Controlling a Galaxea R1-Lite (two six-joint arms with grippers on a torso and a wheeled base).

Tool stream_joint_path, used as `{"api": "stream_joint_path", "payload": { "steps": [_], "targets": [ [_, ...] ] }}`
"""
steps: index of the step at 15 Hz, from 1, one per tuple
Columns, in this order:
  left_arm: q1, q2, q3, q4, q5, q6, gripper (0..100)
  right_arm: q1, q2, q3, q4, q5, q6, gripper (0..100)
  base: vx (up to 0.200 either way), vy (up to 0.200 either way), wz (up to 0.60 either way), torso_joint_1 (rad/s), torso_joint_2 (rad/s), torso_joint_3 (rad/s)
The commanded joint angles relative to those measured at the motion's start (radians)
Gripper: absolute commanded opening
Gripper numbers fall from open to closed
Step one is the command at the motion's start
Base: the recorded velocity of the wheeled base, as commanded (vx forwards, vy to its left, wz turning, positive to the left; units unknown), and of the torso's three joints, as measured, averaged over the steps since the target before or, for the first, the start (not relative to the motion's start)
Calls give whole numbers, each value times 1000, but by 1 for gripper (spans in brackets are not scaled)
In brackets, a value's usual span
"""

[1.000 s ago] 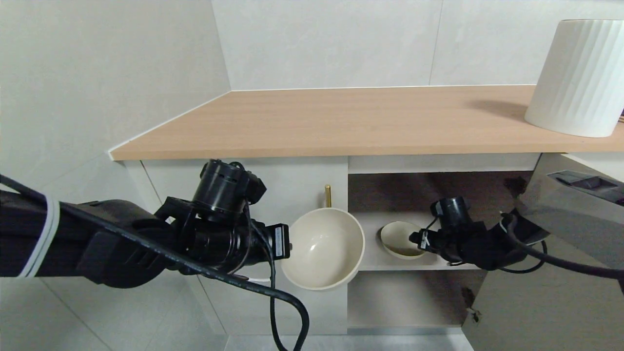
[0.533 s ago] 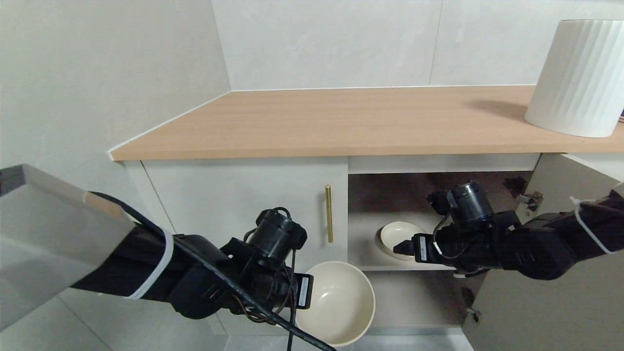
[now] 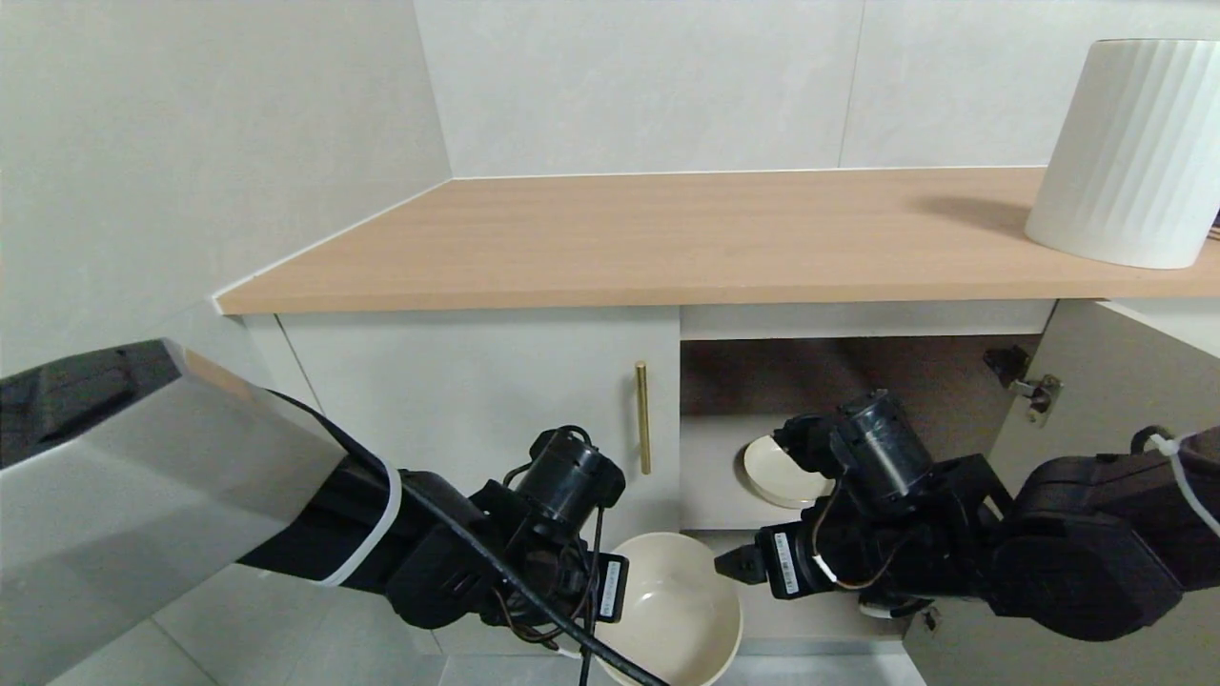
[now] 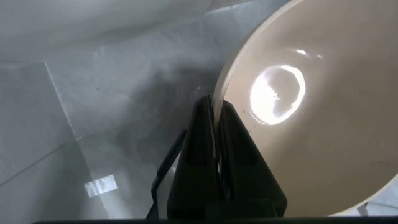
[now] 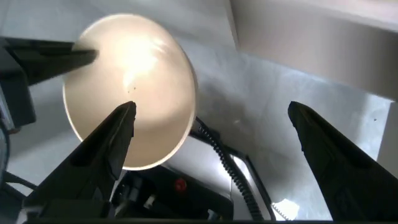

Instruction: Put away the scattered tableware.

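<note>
Cabinet shelf [image 3: 710, 467] holds a small bowl; left end effector [image 4: 215, 124] pinches bowl [image 4: 305, 130]

A container [image 3: 1129, 152] stands at the far right of the tabletop [image 3: 648, 238]. Under it, the cabinet [image 3: 858, 319] has a shut door [image 3: 457, 400] on the left, with its handle [image 3: 641, 416] at the right edge, and an open door [image 3: 1115, 381] on the right. Inside, a small bowl lies on the shelf [image 3: 710, 495]. The larger bowl [image 3: 677, 615], in the left tool [image 3: 615, 593], hangs below shelf level, in front of the cabinet. The right tool [image 3: 729, 567] is just right of it.
</note>
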Motion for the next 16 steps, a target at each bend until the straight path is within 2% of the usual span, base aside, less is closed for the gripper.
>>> {"api": "stream_joint_path", "payload": {
  "steps": [1, 6, 14, 15, 16],
  "targets": [
    [-10, -16, -1, 2, 1, -2, 0, 21, 87, -4, -6, -7, 0, 100, 0, 0, 0, 0, 0, 0],
    [-28, -36, 5, 4, 2, -3, 0, 27, 146, -8, -37, -28, 0, 100, 0, 0, 0, 0, 0, 0],
    [-28, -29, 5, 4, 2, -3, 0, 27, 154, -7, -54, -50, 5, 100, 0, 0, 0, 0, 0, 0],
    [-28, -27, 5, 4, 2, -3, 0, 27, 154, -7, -54, -50, 5, 0, 0, 0, 0, 0, 0, 0],
    [-28, -27, 4, 4, 2, -3, 0, 27, 153, -7, -54, -50, 5, 0, 0, 0, 0, 0, 0, 0]
  ]
}}
